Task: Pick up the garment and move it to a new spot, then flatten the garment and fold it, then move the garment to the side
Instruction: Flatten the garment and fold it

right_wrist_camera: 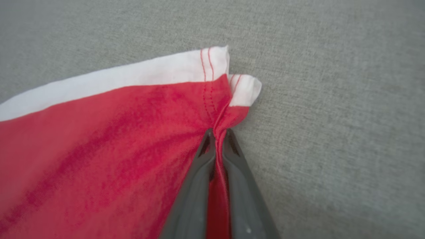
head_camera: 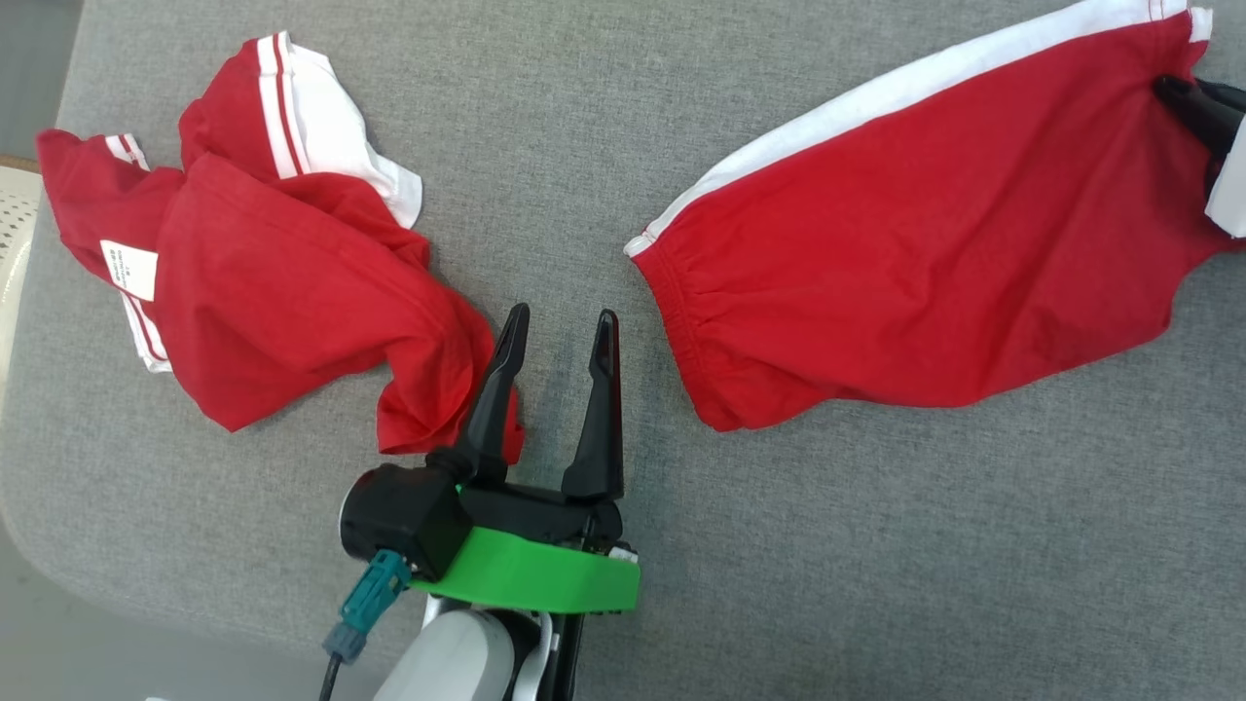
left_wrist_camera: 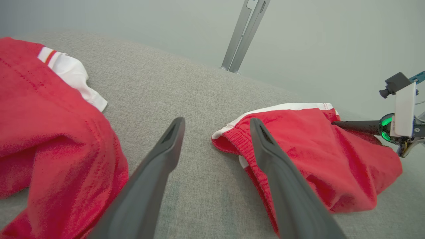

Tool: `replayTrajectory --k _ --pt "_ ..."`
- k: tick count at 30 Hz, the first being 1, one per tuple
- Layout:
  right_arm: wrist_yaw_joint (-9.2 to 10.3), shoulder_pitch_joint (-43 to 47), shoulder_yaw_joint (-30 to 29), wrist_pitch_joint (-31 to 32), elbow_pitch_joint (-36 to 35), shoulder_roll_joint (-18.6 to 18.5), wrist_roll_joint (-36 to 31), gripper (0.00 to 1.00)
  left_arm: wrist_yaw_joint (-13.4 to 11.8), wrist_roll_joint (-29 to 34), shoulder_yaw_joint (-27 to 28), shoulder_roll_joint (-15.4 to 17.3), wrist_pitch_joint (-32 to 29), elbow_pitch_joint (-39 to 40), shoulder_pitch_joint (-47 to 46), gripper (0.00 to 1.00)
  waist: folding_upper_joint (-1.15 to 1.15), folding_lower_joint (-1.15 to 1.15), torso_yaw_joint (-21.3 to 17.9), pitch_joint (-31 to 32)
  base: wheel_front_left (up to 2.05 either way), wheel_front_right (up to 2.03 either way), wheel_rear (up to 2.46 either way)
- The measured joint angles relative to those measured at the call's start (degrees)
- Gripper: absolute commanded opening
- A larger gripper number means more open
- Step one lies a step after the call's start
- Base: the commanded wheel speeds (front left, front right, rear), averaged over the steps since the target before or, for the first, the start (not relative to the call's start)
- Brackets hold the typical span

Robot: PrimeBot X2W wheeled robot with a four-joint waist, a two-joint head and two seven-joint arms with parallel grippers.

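- Right gripper — jaws closed on the hem corner of the shorts, cloth bunched between them.
- Left gripper — jaws wide, empty, near the shorts' waistband.
- Shorts lie spread on the grey pad.
- Judged status: grasp made; move, flattening, folding and setting aside are left.
- A crumpled garment lies well apart from the shorts.
- Unclear: whether the gripped corner is lifted; the frame edge cuts the shorts' hem.

In the head view the right gripper is being cut off by the right edge, with only its finger ends showing. The shorts are being clipped at the top edge. Print on the heap's label is reading too small to make out. The left gripper is hiding part of the heap's near edge.
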State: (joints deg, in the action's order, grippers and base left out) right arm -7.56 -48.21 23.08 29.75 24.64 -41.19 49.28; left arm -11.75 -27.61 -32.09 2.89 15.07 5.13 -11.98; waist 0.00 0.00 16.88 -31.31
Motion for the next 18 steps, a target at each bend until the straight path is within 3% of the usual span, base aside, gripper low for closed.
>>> replayTrajectory --k 6,13,18 --pt "-0.03 4.84 -6.91 2.19 0.46 1.18 3.13 0.00 1.23 1.49 1.58 -0.07 0.07 -2.67 3.10 1.00 0.00 0.00 -1.75 2.99 0.00 0.00 0.00" --pt "0.02 13.43 -16.90 2.38 -1.96 1.57 6.46 0.00 4.47 4.16 3.41 0.08 0.07 -6.58 6.21 1.00 0.00 0.00 -6.38 7.24 0.00 0.00 0.00" --pt "0.04 21.24 -26.25 0.73 1.96 1.76 5.99 0.00 5.73 6.25 5.67 0.97 0.07 -7.61 7.82 1.00 0.00 0.00 -9.97 9.68 0.00 0.00 0.00"
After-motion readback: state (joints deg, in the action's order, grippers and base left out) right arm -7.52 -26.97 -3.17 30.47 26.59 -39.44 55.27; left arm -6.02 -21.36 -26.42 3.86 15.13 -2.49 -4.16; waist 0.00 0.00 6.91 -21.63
